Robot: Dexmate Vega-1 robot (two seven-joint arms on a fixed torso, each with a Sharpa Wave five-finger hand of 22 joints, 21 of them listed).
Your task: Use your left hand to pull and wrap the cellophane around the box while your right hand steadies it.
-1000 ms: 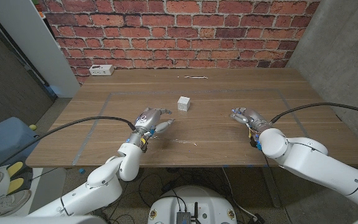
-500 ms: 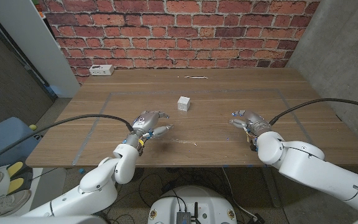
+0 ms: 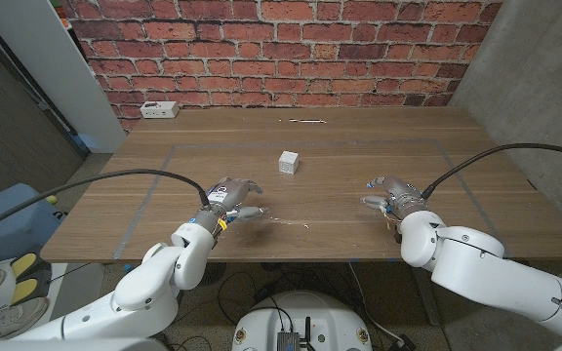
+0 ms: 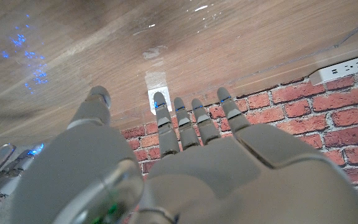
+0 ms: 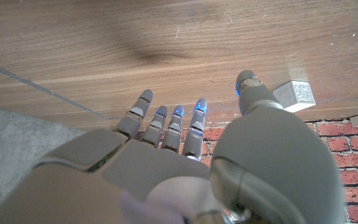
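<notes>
This looks like a robot test space in a lab or workshop, not a home: a bare red brick wall (image 3: 281,49) runs behind a plain wooden table (image 3: 359,136), and a raw grey concrete wall (image 3: 544,88) closes the right side. Tape lines (image 3: 159,180) mark out a work zone on the tabletop, a white power strip (image 3: 158,109) sits at the far left corner, and thick black cables (image 3: 96,185) trail across to the robot's arms. Cables tangle on the floor under the table's near edge.
</notes>
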